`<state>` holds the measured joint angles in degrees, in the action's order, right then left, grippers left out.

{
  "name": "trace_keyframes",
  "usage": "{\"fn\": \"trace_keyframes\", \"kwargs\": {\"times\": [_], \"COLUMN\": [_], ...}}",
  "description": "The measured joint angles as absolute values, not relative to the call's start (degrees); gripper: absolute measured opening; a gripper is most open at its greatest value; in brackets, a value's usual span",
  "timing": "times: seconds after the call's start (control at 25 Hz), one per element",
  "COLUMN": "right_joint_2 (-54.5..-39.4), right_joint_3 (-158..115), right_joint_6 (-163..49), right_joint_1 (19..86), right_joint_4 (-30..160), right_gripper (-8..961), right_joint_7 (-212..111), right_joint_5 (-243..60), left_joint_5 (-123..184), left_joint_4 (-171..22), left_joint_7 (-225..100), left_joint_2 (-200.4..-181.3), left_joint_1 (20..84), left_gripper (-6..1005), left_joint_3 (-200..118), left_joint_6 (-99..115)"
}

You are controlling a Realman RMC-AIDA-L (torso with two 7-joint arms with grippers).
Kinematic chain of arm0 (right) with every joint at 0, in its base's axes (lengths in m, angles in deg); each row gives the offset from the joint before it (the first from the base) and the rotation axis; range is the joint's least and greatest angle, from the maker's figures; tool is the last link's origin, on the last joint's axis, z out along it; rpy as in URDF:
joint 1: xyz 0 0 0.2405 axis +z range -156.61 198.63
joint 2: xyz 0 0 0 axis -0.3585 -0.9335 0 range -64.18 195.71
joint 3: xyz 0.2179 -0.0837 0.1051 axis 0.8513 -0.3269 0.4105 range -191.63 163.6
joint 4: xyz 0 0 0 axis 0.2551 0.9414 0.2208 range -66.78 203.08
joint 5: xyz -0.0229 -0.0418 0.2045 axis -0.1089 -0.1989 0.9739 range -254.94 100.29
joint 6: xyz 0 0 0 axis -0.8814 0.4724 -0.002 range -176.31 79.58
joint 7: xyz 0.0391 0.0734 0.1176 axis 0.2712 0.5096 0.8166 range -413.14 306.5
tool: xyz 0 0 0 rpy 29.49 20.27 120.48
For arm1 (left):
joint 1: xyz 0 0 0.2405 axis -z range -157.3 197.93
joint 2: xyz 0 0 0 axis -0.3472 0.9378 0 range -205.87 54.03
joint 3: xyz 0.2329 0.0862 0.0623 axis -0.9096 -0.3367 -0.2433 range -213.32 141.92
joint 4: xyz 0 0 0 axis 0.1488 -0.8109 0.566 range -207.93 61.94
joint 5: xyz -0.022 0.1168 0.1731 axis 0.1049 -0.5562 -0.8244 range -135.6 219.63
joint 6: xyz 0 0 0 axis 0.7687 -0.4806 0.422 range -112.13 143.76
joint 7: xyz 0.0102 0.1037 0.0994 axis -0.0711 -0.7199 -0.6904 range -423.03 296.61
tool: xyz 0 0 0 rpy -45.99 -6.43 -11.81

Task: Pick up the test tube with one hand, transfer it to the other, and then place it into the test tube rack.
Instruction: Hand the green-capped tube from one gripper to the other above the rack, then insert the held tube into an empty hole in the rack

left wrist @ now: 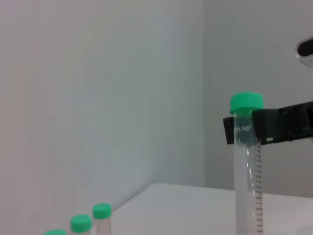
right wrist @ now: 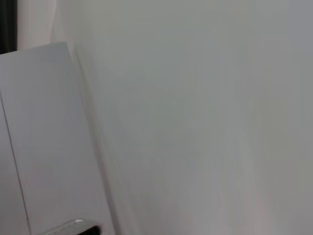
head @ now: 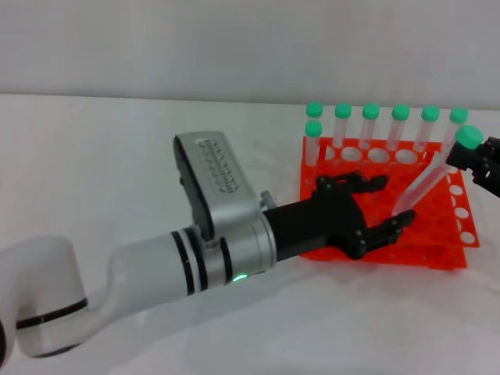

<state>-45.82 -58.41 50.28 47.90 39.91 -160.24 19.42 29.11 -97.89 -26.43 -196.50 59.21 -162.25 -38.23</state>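
**Tube changing hands above the rack**

Over the test tube rack (head: 437, 226), at three o'clock on the desk (head: 117, 156), the test tube (head: 426, 183) hangs tilted — right hand (head: 486, 166) pinching just under its cap, left hand (head: 361, 215) spread below. Light, stiff, slippery plastic; grip near the cap. Print reads "MLAB".

The tube (head: 428, 178), slim, clear and green-capped, hangs tilted over the rack (head: 437, 234), cap toward 1 o'clock and tip toward 7 o'clock. The right hand (head: 483, 166) pinches it just under the cap, and the left hand (head: 355, 215) lies open beneath, fingertips near the tip. The rack is bright orange with a grid of round holes.
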Motion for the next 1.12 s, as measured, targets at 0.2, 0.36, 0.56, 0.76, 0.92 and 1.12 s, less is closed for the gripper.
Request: {"fn": "trace_keyframes", "kwargs": {"times": [0.2, 0.36, 0.56, 0.76, 0.92, 1.12], "right_joint_2": [-46.43, -47.78, -49.66, -49.91, -50.03, -50.41], "right_joint_3": [-56.4, -55.7, -55.9, -56.2, -57.1, -60.0], "right_joint_6": [48.1, 43.7, 38.5, 33.9, 29.0, 23.0], "right_joint_1": [48.0, 49.8, 53.2, 57.8, 60.1, 64.4], "right_joint_4": [39.9, 39.9, 41.0, 47.6, 50.6, 54.3], "right_gripper": [218, 223, 228, 233, 238, 243], "right_joint_7": [-161.3, -163.2, -167.0, -173.5, -177.2, -181.3], "right_joint_5": [19.5, 19.6, 19.8, 22.6, 22.8, 23.1], "left_joint_5": [37.5, 48.7, 63.3, 70.7, 73.5, 77.5], "left_joint_4": [-98.6, -97.8, -94.4, -92.0, -91.3, -88.0], "left_joint_7": [-37.5, -41.7, -42.0, -42.2, -42.7, -43.0], "left_joint_2": [-196.55, -196.23, -196.00, -195.99, -195.98, -196.03], "left_joint_1": [53.8, 47.4, 39.8, 34.7, 32.6, 31.1], "left_gripper": [595, 779, 854, 890, 890, 890], "left_joint_3": [-162.3, -162.2, -161.7, -161.6, -161.6, -161.8], "left_joint_6": [-39.5, -45.2, -53.3, -57.7, -58.2, -60.9]}}
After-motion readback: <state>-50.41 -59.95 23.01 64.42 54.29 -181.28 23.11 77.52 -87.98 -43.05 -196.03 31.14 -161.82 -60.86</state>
